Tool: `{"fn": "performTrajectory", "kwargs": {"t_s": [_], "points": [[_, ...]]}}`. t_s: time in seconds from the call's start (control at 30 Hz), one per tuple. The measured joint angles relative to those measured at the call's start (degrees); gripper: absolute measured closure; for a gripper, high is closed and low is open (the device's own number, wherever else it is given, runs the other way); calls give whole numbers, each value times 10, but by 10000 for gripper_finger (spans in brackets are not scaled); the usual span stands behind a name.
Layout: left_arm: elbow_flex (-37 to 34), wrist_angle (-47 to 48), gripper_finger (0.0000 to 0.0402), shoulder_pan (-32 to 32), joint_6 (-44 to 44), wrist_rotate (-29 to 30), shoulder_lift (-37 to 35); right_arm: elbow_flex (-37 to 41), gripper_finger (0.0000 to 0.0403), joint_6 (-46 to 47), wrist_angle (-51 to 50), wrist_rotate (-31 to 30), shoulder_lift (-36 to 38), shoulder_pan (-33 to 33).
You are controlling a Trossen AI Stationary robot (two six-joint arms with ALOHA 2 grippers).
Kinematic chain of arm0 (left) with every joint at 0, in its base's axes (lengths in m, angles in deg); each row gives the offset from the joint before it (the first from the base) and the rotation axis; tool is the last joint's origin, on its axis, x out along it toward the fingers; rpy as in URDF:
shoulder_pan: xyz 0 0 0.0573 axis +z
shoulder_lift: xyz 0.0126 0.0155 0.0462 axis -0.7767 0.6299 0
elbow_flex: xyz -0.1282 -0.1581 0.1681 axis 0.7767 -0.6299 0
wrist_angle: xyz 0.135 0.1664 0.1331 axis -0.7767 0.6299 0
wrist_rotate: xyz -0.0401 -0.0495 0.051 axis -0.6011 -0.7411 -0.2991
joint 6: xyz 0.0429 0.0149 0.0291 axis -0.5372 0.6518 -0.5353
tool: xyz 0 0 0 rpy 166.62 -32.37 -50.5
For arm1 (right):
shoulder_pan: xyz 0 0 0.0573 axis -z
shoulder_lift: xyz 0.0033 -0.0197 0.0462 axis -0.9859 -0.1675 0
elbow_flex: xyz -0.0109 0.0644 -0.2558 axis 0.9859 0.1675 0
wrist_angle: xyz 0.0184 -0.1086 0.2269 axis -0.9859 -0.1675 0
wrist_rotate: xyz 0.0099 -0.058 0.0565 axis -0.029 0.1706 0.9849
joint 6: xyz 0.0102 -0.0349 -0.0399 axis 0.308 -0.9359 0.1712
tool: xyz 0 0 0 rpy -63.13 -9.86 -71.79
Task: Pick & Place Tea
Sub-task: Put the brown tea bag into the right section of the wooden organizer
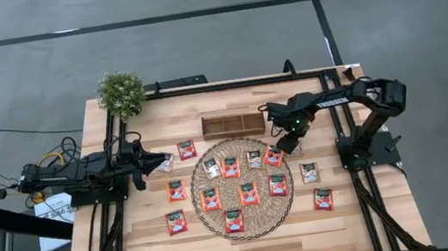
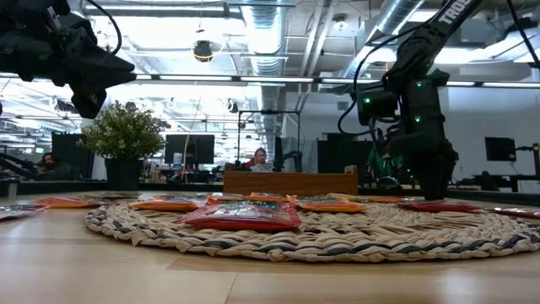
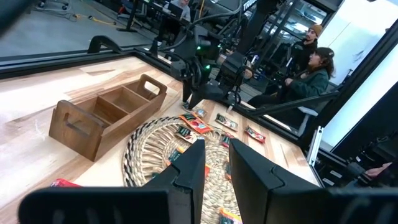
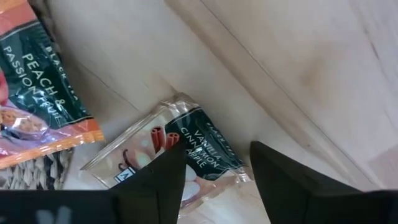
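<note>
Your right gripper [image 4: 214,177], jaws apart, straddles a pale flat sachet [image 4: 180,146] on the desk [image 4: 298,56]; left jaws narrowly parted, empty.

Left claw [image 3: 216,163] above bare wood beside straw mat [image 3: 149,155]; sachets [image 3: 198,125] scattered; wooden tray [image 3: 106,114] beside mat.

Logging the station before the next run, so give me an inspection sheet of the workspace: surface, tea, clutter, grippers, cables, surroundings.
Surface: light wooden table, round woven mat at its centre.
Job's things: tea sachets, mostly red-orange, a few pale; several on the mat, others on bare wood around it. None seen in the wooden tray.
Clutter: potted plant at the far left corner.
Grippers: right gripper low over a pale vanilla sachet beside the mat, fingers straddling it. Left gripper raised at the left side, holding nothing.
Cables: yellow and dark loops off the left edge.
Surroundings: seated people beyond the table.
</note>
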Motion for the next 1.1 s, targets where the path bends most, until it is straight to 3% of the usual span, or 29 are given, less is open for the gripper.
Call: {"fn": "performTrajectory", "kwargs": {"t_s": [0.2,0.7,1.1], "points": [[0,1,337,0,1,0,0,1,259,26,1,-1,7,0],[0,2,337,0,2,0,0,-1,393,37,-17,6,8,0],[0,2,337,0,2,0,0,-132,398,37,-158,-93,6,-53]]}}
